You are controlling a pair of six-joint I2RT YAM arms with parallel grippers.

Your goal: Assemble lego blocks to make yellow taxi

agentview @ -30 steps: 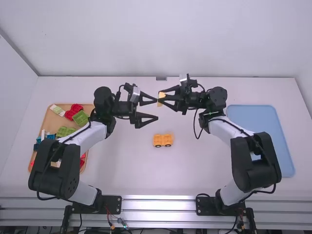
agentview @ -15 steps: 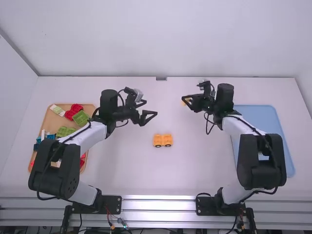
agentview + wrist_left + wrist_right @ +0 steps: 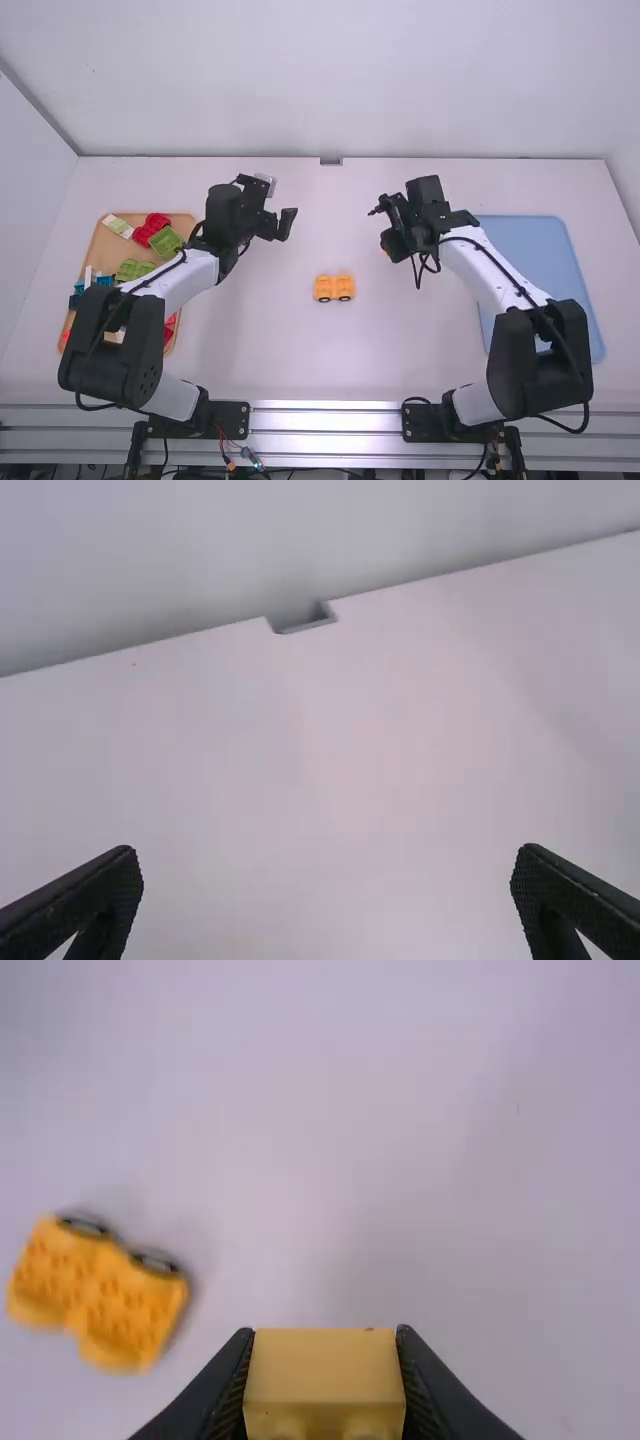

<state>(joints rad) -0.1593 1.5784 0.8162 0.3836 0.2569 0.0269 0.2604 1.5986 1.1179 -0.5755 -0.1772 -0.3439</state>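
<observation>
- Fingers of the right gripper [image 3: 388,249] pinch a yellow block [image 3: 324,1370], probably above the surface [image 3: 300,350].
- A yellow wheeled piece [image 3: 334,287] sits on the surface, between the arms.
- The left gripper [image 3: 279,205] holds its fingers spread wide.

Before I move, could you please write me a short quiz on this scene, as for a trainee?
1. True or false: the left gripper is open, with nothing between its fingers.
2. What does the right gripper hold? (A) a green block (B) a yellow block (C) a red block
3. Fill in the blank: the orange wheeled piece rests on the white ____.

Key: 1. true; 2. B; 3. table
</observation>
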